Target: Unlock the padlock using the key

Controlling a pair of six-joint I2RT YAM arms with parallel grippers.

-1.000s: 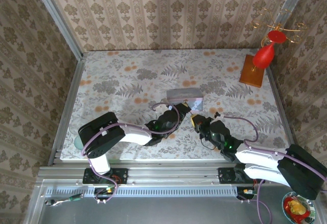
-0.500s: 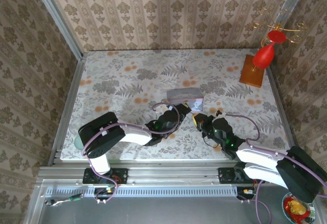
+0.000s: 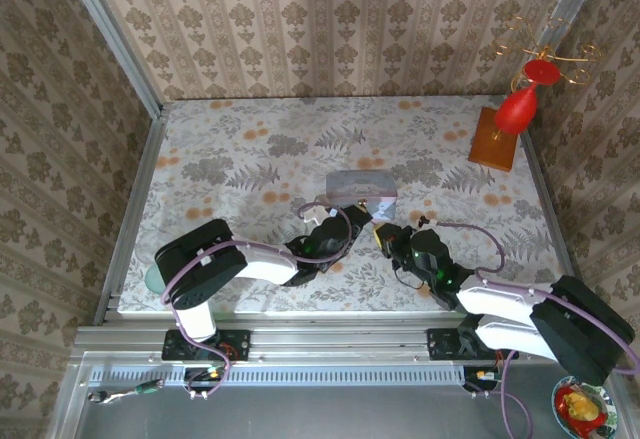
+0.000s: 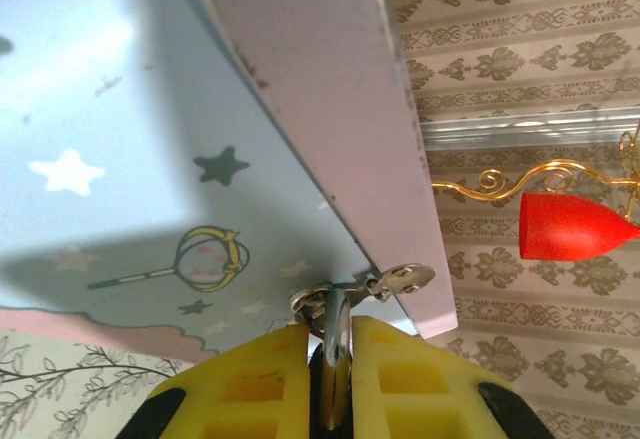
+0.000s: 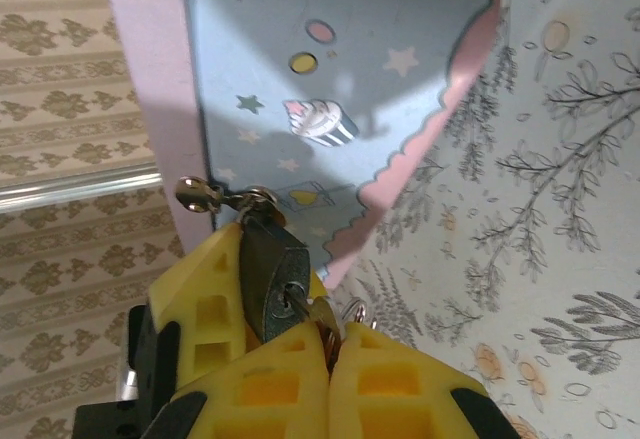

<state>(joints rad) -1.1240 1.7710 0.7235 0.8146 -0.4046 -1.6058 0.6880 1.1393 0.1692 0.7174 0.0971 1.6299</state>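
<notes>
While hung on the tin [image 5: 300, 49], padlock [image 5: 272, 277] looks dark, blocky | left pincer [image 4: 330, 337] clamps it | right pincer [image 5: 328, 347] pinches key [image 5: 312, 317]

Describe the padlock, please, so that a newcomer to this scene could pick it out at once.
On the floral table, find the pale blue, star-printed tin. At the middle of its near side sits a silvery clasp, with the padlock hooked to it. It is the only small dark block, with a keyhole in one face.

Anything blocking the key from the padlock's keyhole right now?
Nothing visible: the right gripper holds the key right at the padlock, which the left gripper pinches beside the tin.
</notes>
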